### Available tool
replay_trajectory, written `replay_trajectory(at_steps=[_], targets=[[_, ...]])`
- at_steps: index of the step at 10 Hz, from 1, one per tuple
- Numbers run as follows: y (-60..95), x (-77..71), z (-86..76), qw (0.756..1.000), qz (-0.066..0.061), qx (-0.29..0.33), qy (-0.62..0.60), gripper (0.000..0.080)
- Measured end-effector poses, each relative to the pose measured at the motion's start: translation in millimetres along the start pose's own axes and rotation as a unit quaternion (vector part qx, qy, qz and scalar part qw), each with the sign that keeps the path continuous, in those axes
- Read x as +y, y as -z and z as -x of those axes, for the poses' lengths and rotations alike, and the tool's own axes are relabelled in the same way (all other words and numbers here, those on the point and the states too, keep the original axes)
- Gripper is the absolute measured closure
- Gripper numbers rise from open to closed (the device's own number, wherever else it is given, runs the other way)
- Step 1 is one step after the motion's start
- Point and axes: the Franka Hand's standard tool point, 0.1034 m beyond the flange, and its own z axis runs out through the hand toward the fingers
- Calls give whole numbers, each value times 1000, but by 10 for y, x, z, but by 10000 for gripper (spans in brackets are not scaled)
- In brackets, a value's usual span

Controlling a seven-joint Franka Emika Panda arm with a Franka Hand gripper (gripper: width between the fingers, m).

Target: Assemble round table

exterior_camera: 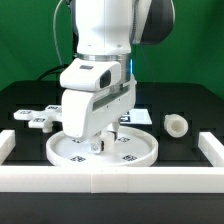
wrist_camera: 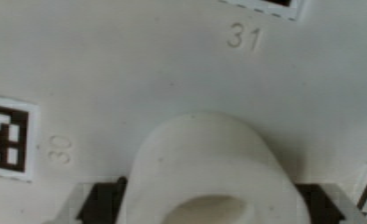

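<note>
Jaws low over the round disc [exterior_camera: 146, 150]
They are pinching a rounded stub; leg [exterior_camera: 176, 124] and cross-shaped foot [exterior_camera: 35, 118] lie well off on opposite sides of them.

one arm [exterior_camera: 105, 30] carries one gripper [exterior_camera: 92, 140]. on the one black desk [exterior_camera: 180, 100] lie three loose furniture parts: one round disc [exterior_camera: 130, 155], one short leg [exterior_camera: 176, 124] and one cross-shaped foot [exterior_camera: 35, 117]. one marker board [exterior_camera: 143, 116] lies behind the disc. the white border rail [exterior_camera: 110, 182] shows three stretches: one in front and one at each side. in the wrist view three square tags [wrist_camera: 2, 135] show on the disc, each cut by the frame, with two printed numbers [wrist_camera: 247, 38], 31 and 30, and one rounded stub [wrist_camera: 206, 165]. the tags in the exterior view are small.
</note>
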Motion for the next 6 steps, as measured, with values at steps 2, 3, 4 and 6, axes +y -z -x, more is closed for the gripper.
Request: replay_trajectory(at_steps=[2, 3, 4, 6], targets=[[12, -5, -133, 1000, 3, 2, 14, 393], [4, 8, -256, 1000, 5, 5, 23, 393], [4, 21, -315, 1000, 7, 6, 27, 393], [7, 4, -486, 999, 10, 9, 36, 392]])
